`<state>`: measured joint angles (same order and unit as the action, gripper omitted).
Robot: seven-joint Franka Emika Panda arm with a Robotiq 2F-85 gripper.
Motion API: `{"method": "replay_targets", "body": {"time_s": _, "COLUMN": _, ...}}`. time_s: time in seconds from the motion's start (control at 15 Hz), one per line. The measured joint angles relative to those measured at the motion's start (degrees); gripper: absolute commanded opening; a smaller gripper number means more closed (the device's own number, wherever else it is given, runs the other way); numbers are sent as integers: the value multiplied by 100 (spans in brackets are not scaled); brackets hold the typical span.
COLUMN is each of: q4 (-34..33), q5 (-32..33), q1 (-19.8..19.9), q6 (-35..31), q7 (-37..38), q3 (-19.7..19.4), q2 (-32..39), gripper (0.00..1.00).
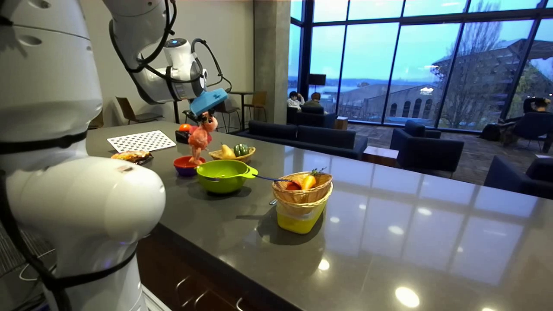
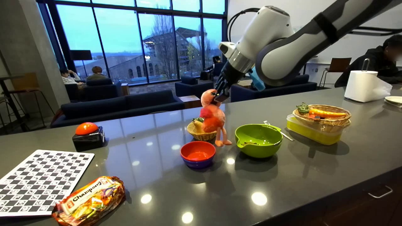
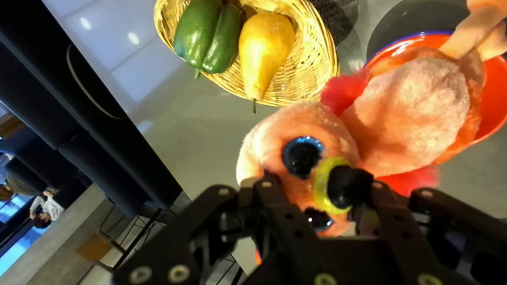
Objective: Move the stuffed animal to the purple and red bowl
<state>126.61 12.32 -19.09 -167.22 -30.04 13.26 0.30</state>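
Observation:
The stuffed animal is a pink plush bird with long legs (image 1: pixel 199 139), also in an exterior view (image 2: pixel 214 117) and the wrist view (image 3: pixel 412 111). My gripper (image 2: pixel 220 94) is shut on its head at the beak, with the beak between the fingers in the wrist view (image 3: pixel 321 180). The plush hangs upright above the counter, feet down. The purple and red bowl (image 2: pixel 197 163), red inside and purple outside, stands on the counter close by the feet; it also shows in an exterior view (image 1: pixel 185 171). The plush partly covers this bowl in the wrist view (image 3: pixel 495 103).
A lime-green bowl (image 2: pixel 259 147) stands beside the red and purple bowl. A wicker basket (image 3: pixel 323 75) with a pear and green pepper sits behind. A yellow container (image 1: pixel 300 221) bears another basket. A button box (image 2: pixel 88 139), checkered board (image 2: pixel 44 182) and noodle packet (image 2: pixel 91 201) lie around.

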Motion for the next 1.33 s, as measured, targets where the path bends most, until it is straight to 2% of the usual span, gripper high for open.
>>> {"method": "replay_targets", "body": {"time_s": 0.6, "q4": -749, "q5": -24, "q1": -145, "q6": 250, "q7": -245, "q3": 172, "q2": 718, "gripper": 13}}
{"method": "replay_targets", "body": {"time_s": 1.0, "q4": -943, "q5": -37, "q1": -179, "q6": 362, "q7": -369, "q3": 272, "q2": 941, "gripper": 13}}
{"method": "replay_targets", "body": {"time_s": 1.33, "q4": -966, "q5": -517, "q1": -90, "q6": 349, "q7": -848, "q3": 363, "q2": 1127, "gripper": 13}}
